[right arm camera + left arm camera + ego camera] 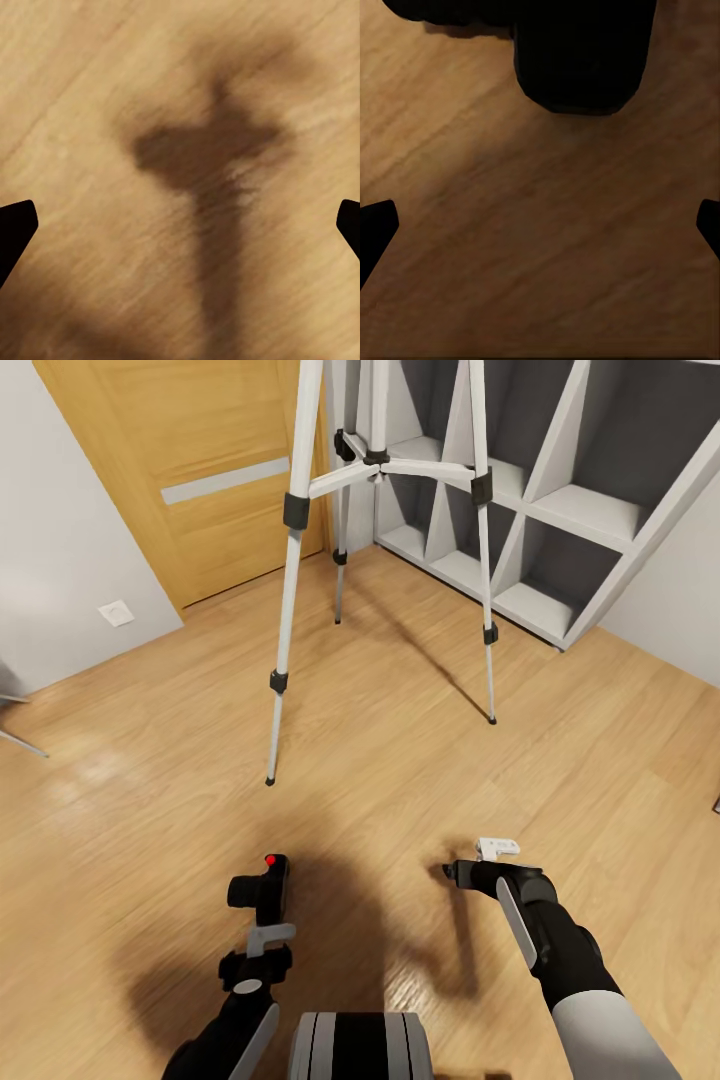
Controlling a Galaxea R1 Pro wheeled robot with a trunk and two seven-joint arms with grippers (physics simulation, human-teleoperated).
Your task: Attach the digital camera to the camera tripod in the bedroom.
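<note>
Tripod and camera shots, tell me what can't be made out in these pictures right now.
- Camera tripod: its head is cut off by the head view's top edge, so the mount is unseen.
- Digital camera: at the left gripper, but the grip itself cannot be made out; in the left wrist view it is a dark, featureless shape.
- Right gripper: seen from behind in the head view, so open or shut is unclear.

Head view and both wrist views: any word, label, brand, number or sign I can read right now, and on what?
None: no text reads in any view.
The digital camera at the left end effector shows a red dot, no lettering.
The camera tripod, wooden door, wall outlet and cube shelves carry no readable marks.
Both wrist views show unmarked wood floor.
</note>
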